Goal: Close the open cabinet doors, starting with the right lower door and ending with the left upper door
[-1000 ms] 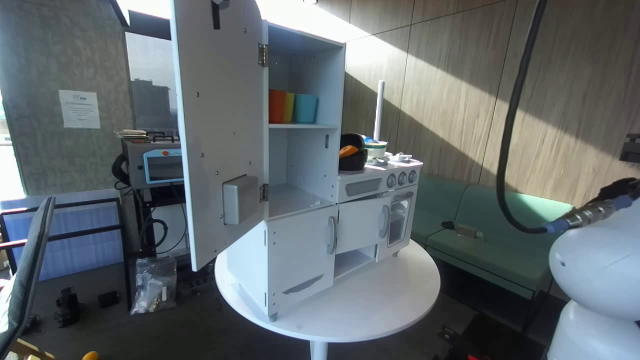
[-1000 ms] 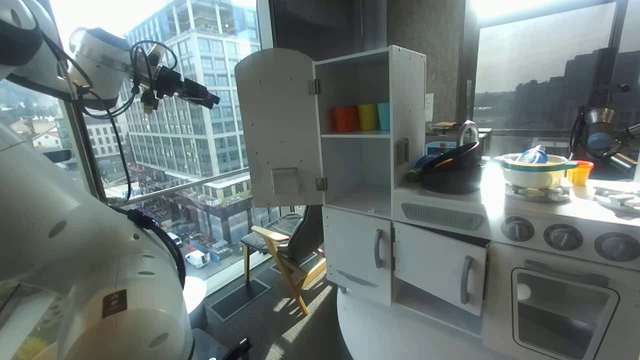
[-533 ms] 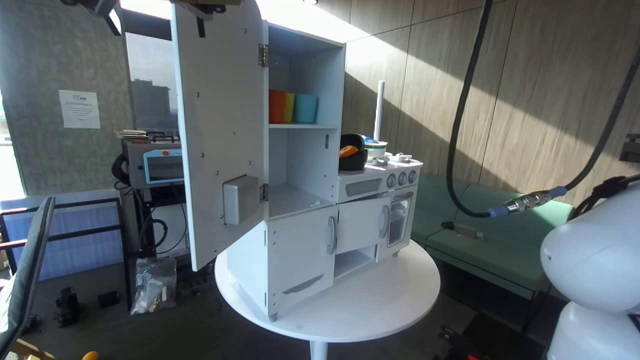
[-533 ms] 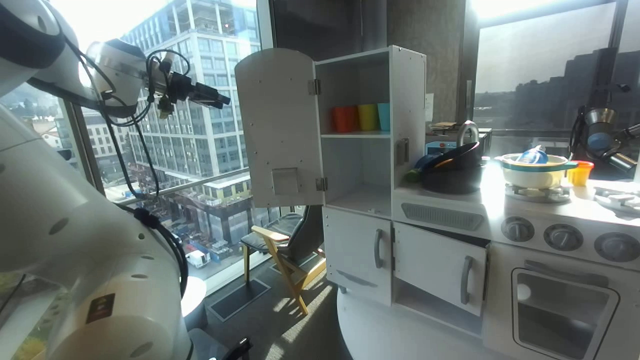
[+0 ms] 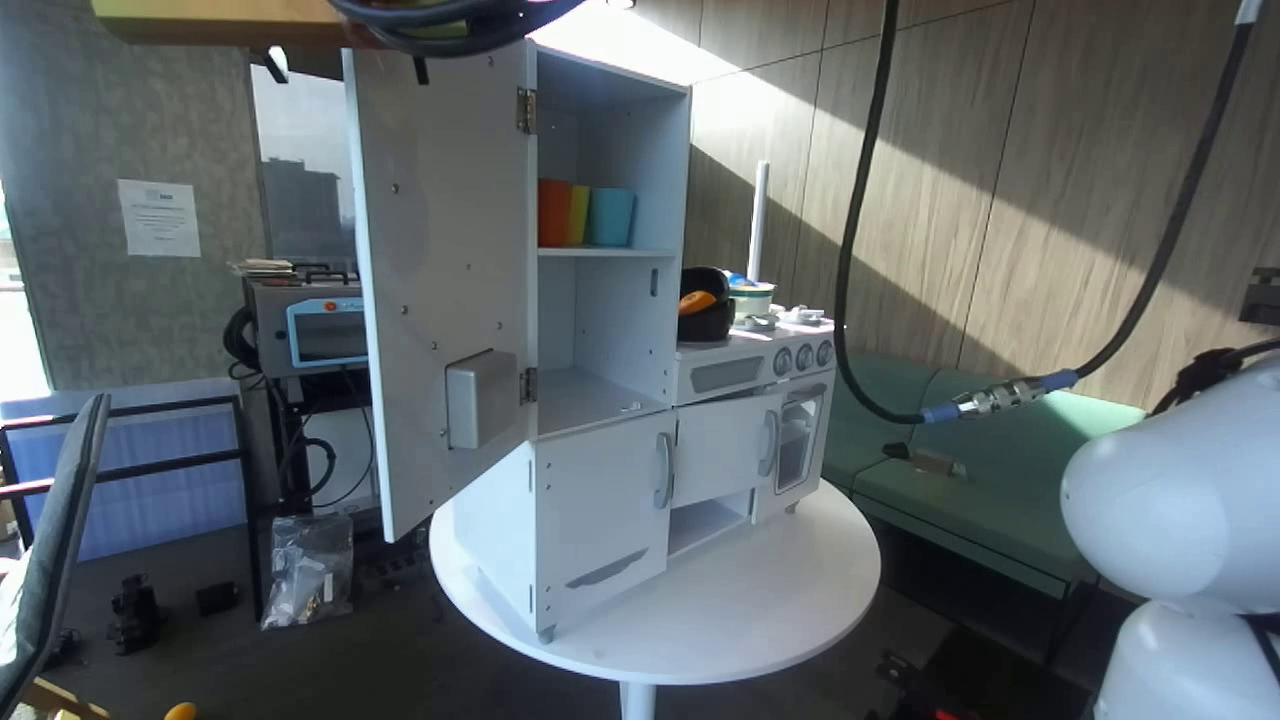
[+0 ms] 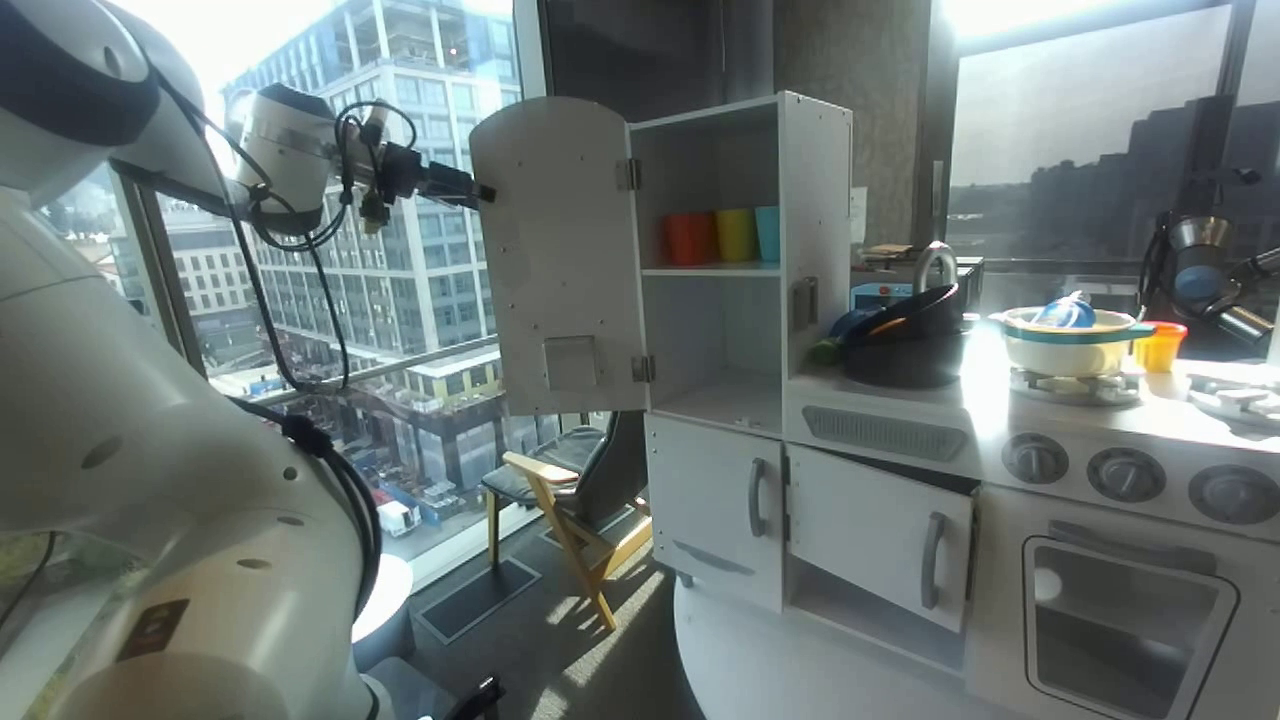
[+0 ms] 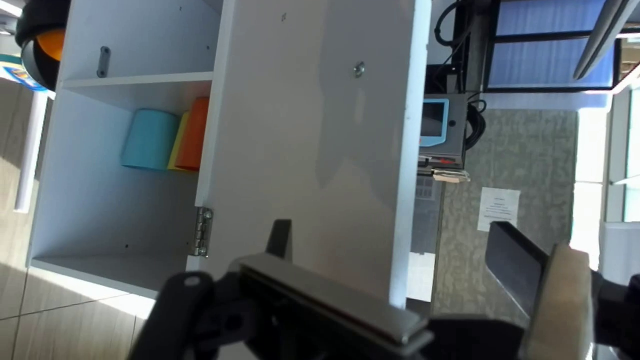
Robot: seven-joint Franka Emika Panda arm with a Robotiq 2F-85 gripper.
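The left upper door [image 6: 550, 270], tall and white with a small grey box low on its inner face, is swung wide out from the cabinet. My gripper [image 6: 480, 192] is at that door's free edge, its jaws far apart. In the wrist view, the door edge runs between the fingers of the gripper [image 7: 392, 230]: one finger [image 7: 280, 237] shows before the inner face, the other [image 7: 517, 265] beyond the edge. Contact cannot be told. The right lower door [image 6: 880, 535] is slightly ajar, with a dark gap along its top. Beside it, the wider lower door [image 5: 600, 510] looks flush.
Orange, yellow and blue cups [image 6: 738, 235] stand on the cabinet's upper shelf. A black pan [image 6: 900, 350] and a white pot [image 6: 1065, 340] are on the stove top. The cabinet stands on a round white table [image 5: 700, 630]. A chair [image 6: 545, 465] is behind the tall door.
In an exterior view, my gripper has moved right, up to the tall door's edge. Elsewhere its fingers now show a little lower in the picture. The doors have not moved.
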